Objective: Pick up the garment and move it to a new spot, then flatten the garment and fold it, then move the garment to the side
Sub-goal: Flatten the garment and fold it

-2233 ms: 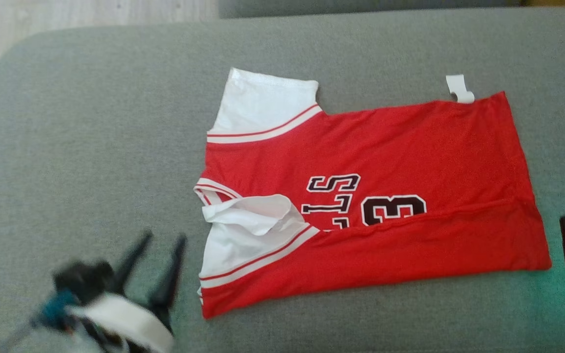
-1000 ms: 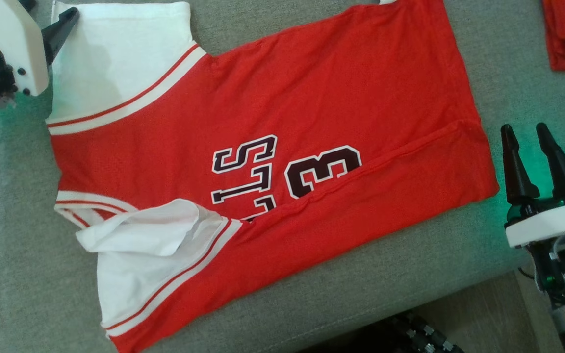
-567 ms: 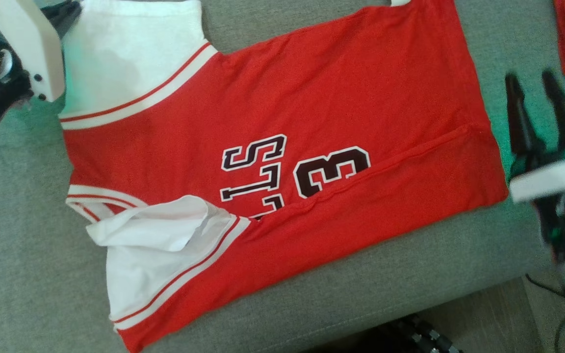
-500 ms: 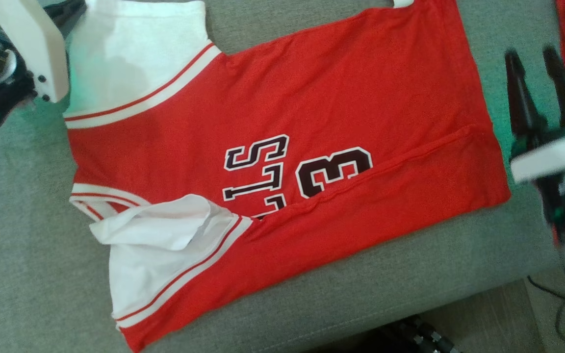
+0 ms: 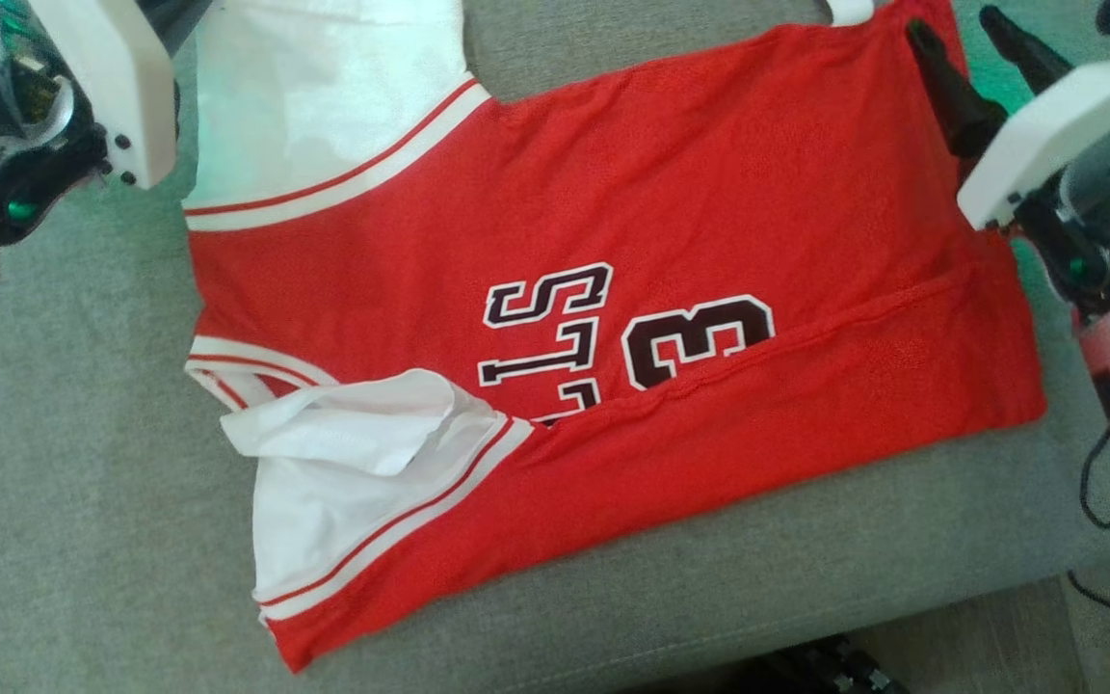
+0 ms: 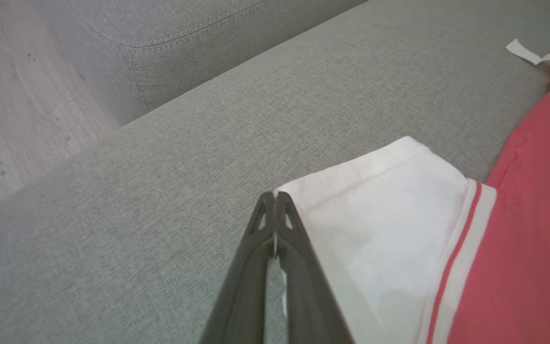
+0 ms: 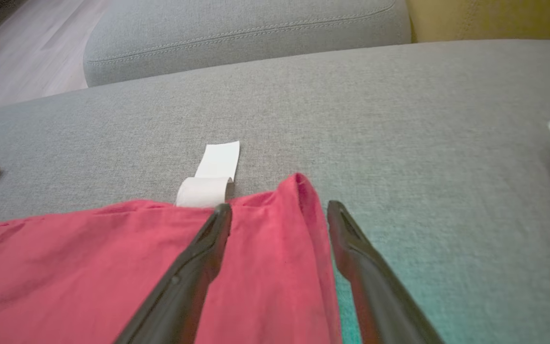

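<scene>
Where the shirt (image 5: 671, 241) lies: near side folded over its front, couch (image 5: 83, 482) beneath it
Left gripper (image 6: 275, 196): pinched closed on shirt's white sleeve corner
Right gripper (image 7: 279, 206): fingers apart, straddling shirt's hem corner

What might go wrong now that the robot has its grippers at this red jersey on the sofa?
1. The left gripper is shut on just the corner of the far white sleeve; a pull may slip it free.
2. The right gripper is open astride the red hem corner; closing, it might catch one layer or miss.
3. The near sleeve lies crumpled; folding could trap that crease.
</scene>
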Motion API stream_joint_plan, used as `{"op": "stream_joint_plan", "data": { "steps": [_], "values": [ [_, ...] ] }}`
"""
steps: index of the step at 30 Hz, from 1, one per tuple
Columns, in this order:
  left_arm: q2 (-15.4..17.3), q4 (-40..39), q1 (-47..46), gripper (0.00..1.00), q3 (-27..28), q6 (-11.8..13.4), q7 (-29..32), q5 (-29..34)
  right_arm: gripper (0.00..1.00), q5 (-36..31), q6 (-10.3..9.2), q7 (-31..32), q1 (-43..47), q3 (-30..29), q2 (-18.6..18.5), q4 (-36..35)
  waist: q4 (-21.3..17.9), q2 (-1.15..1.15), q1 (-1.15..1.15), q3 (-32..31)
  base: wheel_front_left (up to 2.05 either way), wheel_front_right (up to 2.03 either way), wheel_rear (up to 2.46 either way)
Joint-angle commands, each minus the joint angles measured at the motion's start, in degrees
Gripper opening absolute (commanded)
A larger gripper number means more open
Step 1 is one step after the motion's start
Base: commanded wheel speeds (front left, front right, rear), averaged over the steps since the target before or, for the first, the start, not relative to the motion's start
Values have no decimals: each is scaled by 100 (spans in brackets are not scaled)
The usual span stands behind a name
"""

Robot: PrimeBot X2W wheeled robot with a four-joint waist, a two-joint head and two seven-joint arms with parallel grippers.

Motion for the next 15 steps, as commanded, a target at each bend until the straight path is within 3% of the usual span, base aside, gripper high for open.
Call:
{"op": "stream_joint_plan", "data": {
  "steps": [1, 5, 7, 9, 14, 15],
  "values": [
    [193, -122, -356, 0, 199, -31, -72, -20, 100, -1, 39, 3, -122, 108, -22, -23, 50, 0, 0, 34, 0, 0, 0],
    [199, -144, -418, 0, 60, -31, -145, -90, 98, -1, 39, -80, -370, 397, -21, 271, 102, 0, 0, 59, 0, 0, 0],
    [218, -138, -444, 0, -4, -31, -178, -127, 82, 34, 39, -147, -457, 508, -17, 417, 117, 0, 0, 58, 0, 0, 0],
    [223, -117, -474, 0, -62, -32, -212, -160, 75, 70, 39, -223, -532, 599, -16, 545, 131, 0, 0, 51, 0, 0, 0],
    [214, -47, -551, 0, -204, -32, -328, -198, 34, 112, 39, -528, -718, 741, -35, 816, 168, 0, 0, 34, 0, 0, 0],
    [214, -47, -551, 0, -204, -32, -328, -198, 34, 112, 39, -528, -718, 741, -35, 816, 168, 0, 0, 34, 0, 0, 0]
  ]
}}
